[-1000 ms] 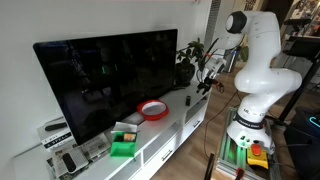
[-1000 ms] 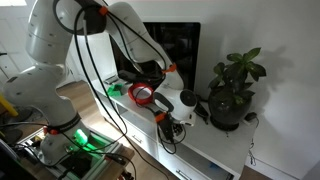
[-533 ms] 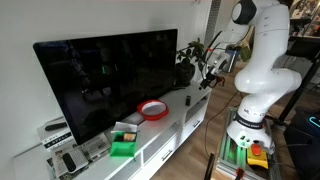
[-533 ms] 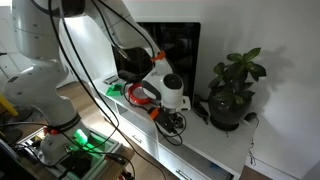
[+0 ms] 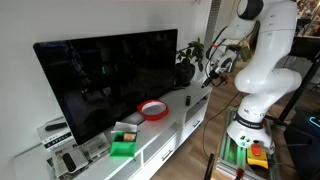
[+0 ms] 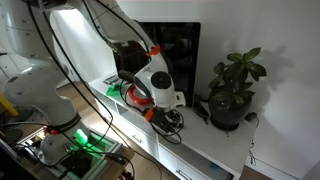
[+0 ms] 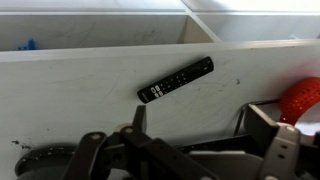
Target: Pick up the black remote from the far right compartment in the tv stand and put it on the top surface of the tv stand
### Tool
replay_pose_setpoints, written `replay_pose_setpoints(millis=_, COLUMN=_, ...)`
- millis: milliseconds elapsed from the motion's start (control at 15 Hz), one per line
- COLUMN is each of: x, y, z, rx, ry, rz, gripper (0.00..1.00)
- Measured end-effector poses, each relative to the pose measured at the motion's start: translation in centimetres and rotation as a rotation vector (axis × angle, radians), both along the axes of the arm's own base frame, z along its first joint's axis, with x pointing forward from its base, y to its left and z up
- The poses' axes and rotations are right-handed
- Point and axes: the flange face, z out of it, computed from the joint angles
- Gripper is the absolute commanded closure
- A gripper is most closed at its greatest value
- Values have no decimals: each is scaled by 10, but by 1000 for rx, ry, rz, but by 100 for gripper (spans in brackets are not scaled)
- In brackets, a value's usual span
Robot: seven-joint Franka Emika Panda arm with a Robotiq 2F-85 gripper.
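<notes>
The black remote (image 7: 176, 80) lies flat on the white top of the tv stand (image 7: 90, 85), slanted, with nothing touching it. My gripper (image 7: 200, 135) hangs above the top, a little short of the remote, with both fingers spread apart and nothing between them. In both exterior views the gripper (image 5: 212, 73) (image 6: 168, 118) hovers over the end of the tv stand (image 5: 172, 125) (image 6: 215, 142) near the plant. A small dark bar on the top in an exterior view (image 5: 187, 100) looks like the remote. In the exterior view nearest the arm, the remote is hidden behind the arm.
A big black TV (image 5: 105, 80) stands on the cabinet. A red-rimmed round dish (image 5: 153, 110) (image 6: 136, 95) (image 7: 305, 100) sits beside the gripper. A potted plant (image 5: 188, 65) (image 6: 230, 100) stands at the cabinet's end. A green box (image 5: 122, 148) sits at the other end.
The arm has risen and the gripper has lifted away from the stand's top. The remote stays lying on the top surface.
</notes>
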Motion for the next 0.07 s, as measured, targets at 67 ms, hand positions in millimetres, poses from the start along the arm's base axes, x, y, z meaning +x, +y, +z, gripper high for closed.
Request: replay_pose_setpoints(millis=67, x=0, y=1, z=0, rx=0, ry=0, rz=2, gripper=0)
